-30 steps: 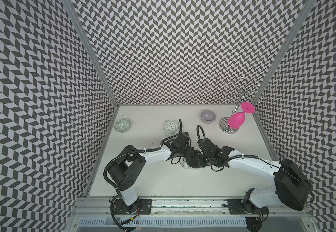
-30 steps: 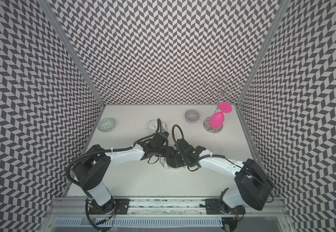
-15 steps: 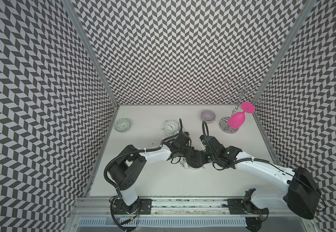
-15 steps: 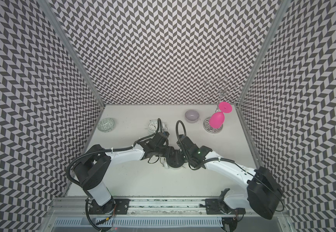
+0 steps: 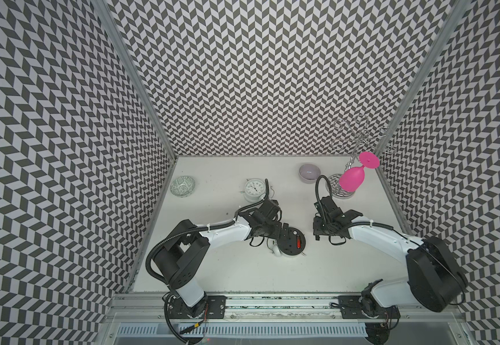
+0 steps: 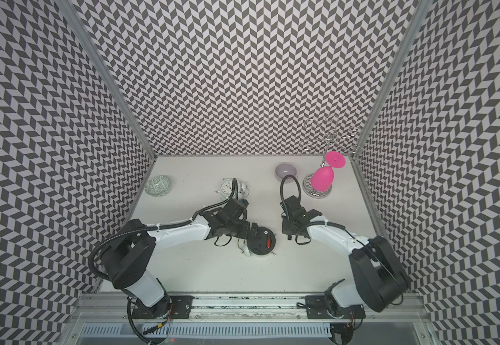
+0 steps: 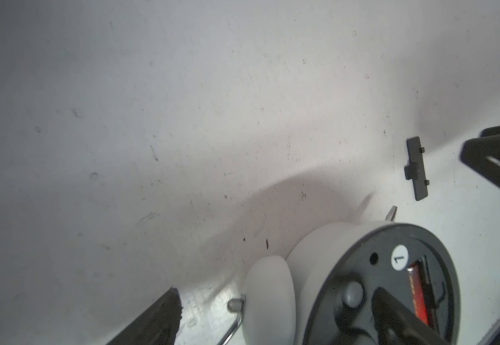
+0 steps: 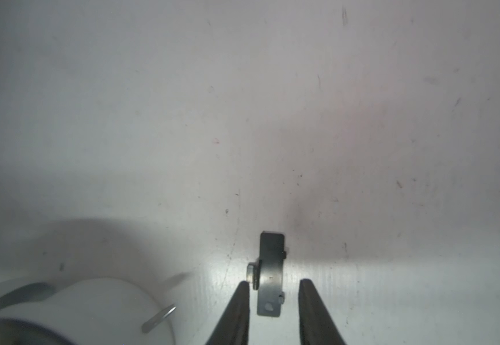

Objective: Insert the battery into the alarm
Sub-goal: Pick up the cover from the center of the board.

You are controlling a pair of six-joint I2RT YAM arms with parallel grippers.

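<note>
Battery point(image 7: 419, 295) sits red in the open back of the alarm point(image 5: 295, 249). Right tool point(image 8: 274, 283) has withdrawn to 3 o'clock, jaws parted astride the loose cover point(image 8: 269, 268) on the worktop point(image 8: 392, 149); left tool point(image 7: 277, 292) has sprung wide, released. Insertion looks done; cover remains.

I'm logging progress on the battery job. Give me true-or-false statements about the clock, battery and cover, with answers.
1. A red battery sits in the back of the face-down clock. True.
2. The battery cover is fitted on that clock. False: it lies loose on the table.
3. The right gripper is clamped on the cover. False: its fingers straddle it, a gap showing.
4. A second clock stands at the back of the table. True.
5. The pink glass lies on the table. False: it hangs from the rack.
</note>
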